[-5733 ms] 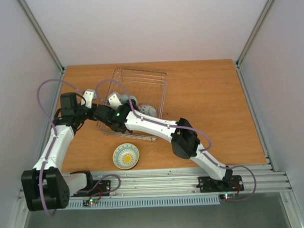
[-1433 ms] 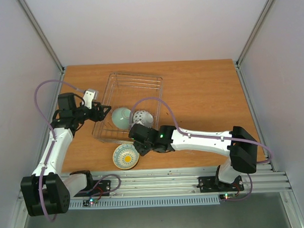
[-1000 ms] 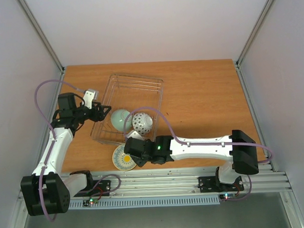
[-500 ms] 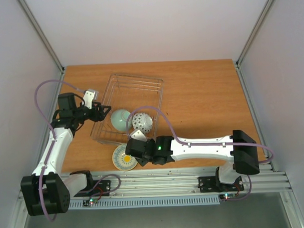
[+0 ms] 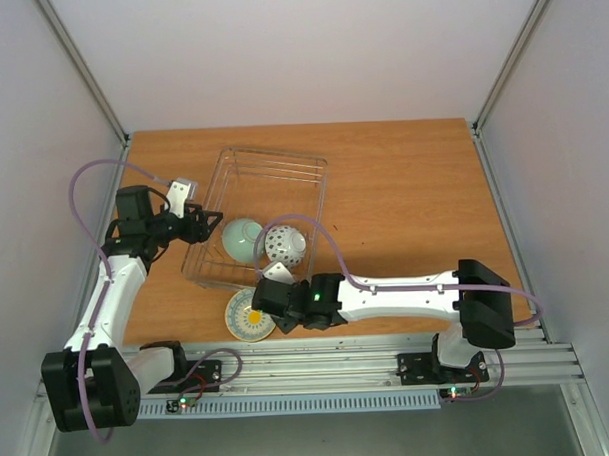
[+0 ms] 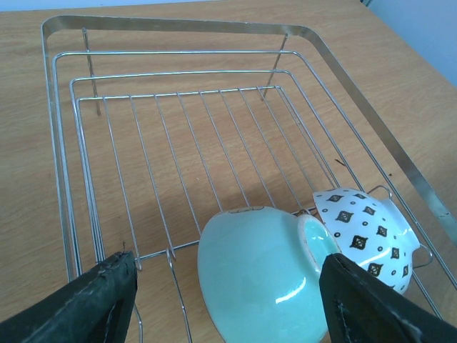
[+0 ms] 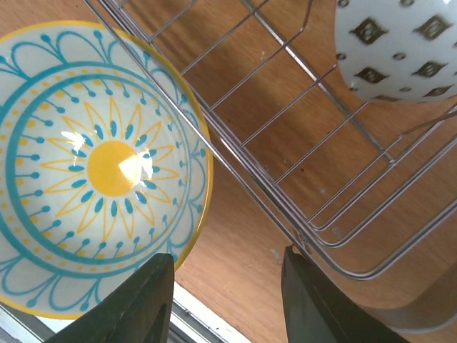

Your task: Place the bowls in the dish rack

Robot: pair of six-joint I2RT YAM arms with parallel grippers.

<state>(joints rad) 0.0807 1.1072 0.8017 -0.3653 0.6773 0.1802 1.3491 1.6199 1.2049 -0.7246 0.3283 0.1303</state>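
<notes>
Top external view: two bowls sit in the dish rack [image 5: 272,153], and a third is out on the worktop [image 5: 413,194] with the right hand [image 5: 262,298] at its edge.

So the mint green bowl [image 5: 242,238] is tipped on its side toward the rack's near end, leaning right up against the white speckled bowl [image 5: 286,246], both inside the wire. The yellow-rimmed bowl [image 5: 240,318], with a teal and yellow sunburst inside, sits upright on the worktop just outside the rack's near edge. The right wrist cam shows that hand's fingers [image 7: 132,300] spread apart and straddling the bowl's rim, one over the inside and one outside, not squeezing it. The left hand [image 5: 206,223] hangs at the rack's left side, fingers wide apart too, with the mint green bowl framed between them in its wrist cam. Can't tell if it's touching.
</notes>
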